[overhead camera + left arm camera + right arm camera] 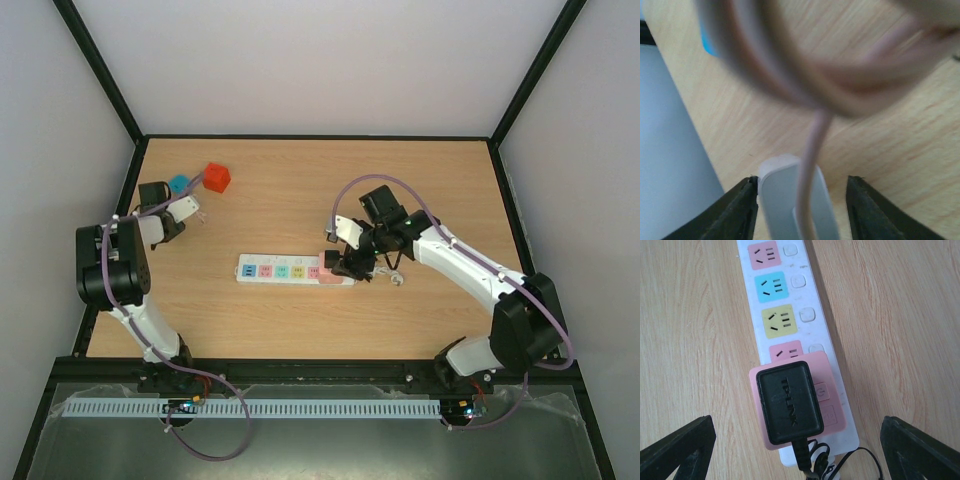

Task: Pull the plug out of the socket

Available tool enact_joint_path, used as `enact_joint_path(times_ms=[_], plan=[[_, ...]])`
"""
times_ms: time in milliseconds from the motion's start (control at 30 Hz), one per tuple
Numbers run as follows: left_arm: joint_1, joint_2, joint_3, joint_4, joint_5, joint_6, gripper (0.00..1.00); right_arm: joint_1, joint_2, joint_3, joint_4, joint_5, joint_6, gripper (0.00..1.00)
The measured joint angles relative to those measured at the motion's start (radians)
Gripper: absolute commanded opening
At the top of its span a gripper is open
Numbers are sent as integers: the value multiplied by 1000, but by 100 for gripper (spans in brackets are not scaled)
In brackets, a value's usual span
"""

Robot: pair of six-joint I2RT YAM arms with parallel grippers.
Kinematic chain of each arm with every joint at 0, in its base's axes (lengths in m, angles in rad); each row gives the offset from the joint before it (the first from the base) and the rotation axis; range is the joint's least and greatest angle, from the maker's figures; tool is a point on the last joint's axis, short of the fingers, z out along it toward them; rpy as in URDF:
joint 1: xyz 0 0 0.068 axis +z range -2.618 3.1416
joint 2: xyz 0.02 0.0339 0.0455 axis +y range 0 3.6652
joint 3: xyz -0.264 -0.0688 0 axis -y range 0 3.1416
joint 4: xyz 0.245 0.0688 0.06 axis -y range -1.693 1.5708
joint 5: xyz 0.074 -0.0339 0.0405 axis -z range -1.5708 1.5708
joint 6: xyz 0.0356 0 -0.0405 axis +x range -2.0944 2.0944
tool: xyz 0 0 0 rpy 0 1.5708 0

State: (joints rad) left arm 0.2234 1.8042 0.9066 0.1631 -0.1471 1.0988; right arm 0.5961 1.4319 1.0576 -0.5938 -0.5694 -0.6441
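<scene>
The socket is a long white power strip [285, 270] with coloured outlet faces, lying mid-table. In the right wrist view the strip [827, 340] carries a black TP-LINK plug [789, 401], seated on a pink block [832, 412] at its near end. My right gripper [800, 450] hovers over that end [352, 262]. It is wide open, one finger on each side of the plug and well clear of it. My left gripper [185, 210] is at the far left. A white cabled object [790, 200] sits between its fingers, touching the left one, with a gap to the right one.
A red cube [217, 178] and a small blue object [179, 184] lie at the far left, near the left gripper. The plug's thin black cord [860, 455] curls on the table by the strip's end [395, 278]. Black frame rails edge the table.
</scene>
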Motion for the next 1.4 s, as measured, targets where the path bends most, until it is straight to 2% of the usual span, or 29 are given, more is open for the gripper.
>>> enact_joint_path(times_ms=[267, 600, 1167, 1400], plan=[[6, -39, 11, -154, 71, -16, 75, -2, -43, 8, 0, -13, 5, 92], [25, -99, 131, -437, 225, -29, 95, -68, -79, 11, 0, -88, 25, 93], [36, -212, 292, -834, 479, 62, 97, -160, -119, -25, 5, -220, 40, 92], [-55, -270, 320, -907, 605, 39, 96, -198, -153, -86, 40, -253, 46, 86]])
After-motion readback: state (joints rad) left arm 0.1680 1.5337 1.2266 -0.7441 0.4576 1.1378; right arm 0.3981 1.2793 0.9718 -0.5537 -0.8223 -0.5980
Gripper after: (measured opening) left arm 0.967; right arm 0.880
